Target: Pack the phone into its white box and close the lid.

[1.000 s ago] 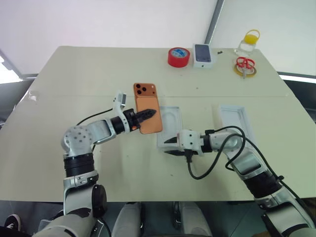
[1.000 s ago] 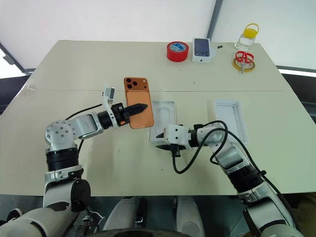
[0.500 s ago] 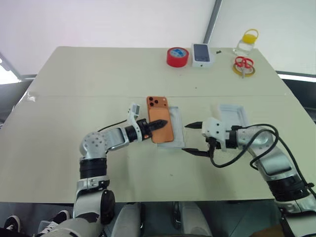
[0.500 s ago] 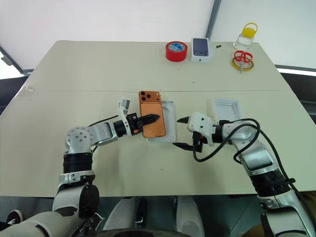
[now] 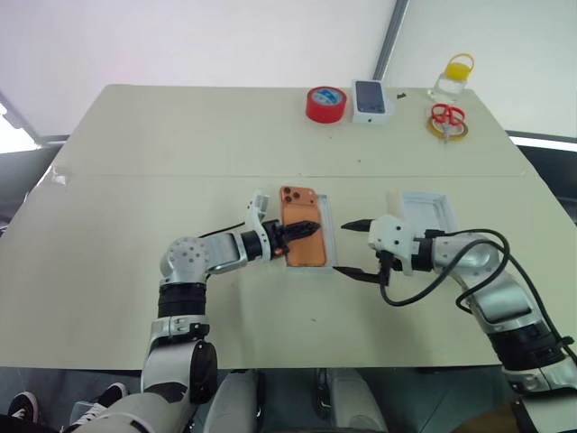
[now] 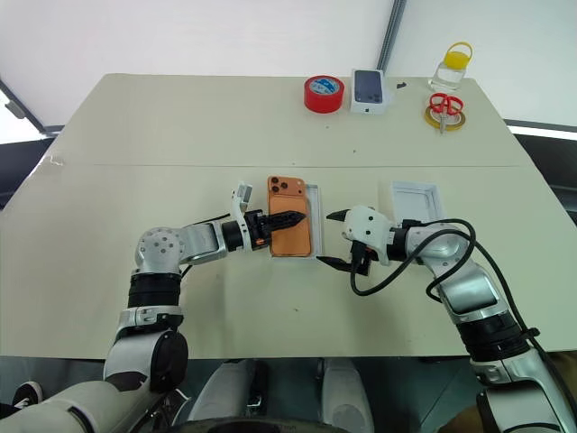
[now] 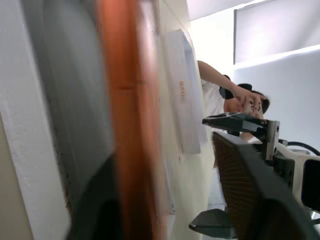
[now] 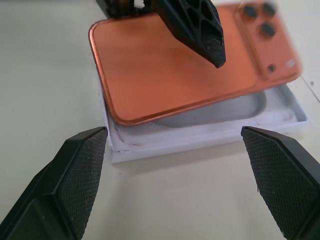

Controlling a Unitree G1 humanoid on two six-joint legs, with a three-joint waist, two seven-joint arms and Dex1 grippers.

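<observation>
And there was the phone (image 5: 302, 226), back side up with its camera cluster at the 12 o'clock end, lying over the white box (image 8: 200, 135) near the middle of the tabletop (image 5: 180, 144). It was not seated: the right wrist view showed it tilted across the tray, the grey floor and the white rim open to view beneath one long edge, the corner nearest that camera lying inside the rim.

The left pincer (image 6: 293, 219) reached in from 9 o'clock, roughly level. One black finger lay across the orange back and the other sat under the phone. The left wrist view had the phone edge-on, with a clear gap between the upper pad and the back, so the grip read as released, fingers spread either side of the phone rather than clamped on it.

The right pincer (image 5: 344, 248) stood at 3 o'clock of the box, just beside it and pointing toward it. Its two fingers were splayed wide apart with nothing between them, and clear of both box and phone.

The lid (image 5: 428, 212) lay on the tabletop at 3 o'clock of the box, beyond the right pincer, white inside facing up and well apart from the tray.

Up at the far edge, around 12 to 1 o'clock, sat a red tape roll (image 5: 325, 104), a smaller white box (image 5: 370, 99) with a dark phone picture just beside it, red-handled scissors (image 5: 446, 117) on a yellow ring, and a clear bottle (image 5: 453, 77) with a yellow cap
</observation>
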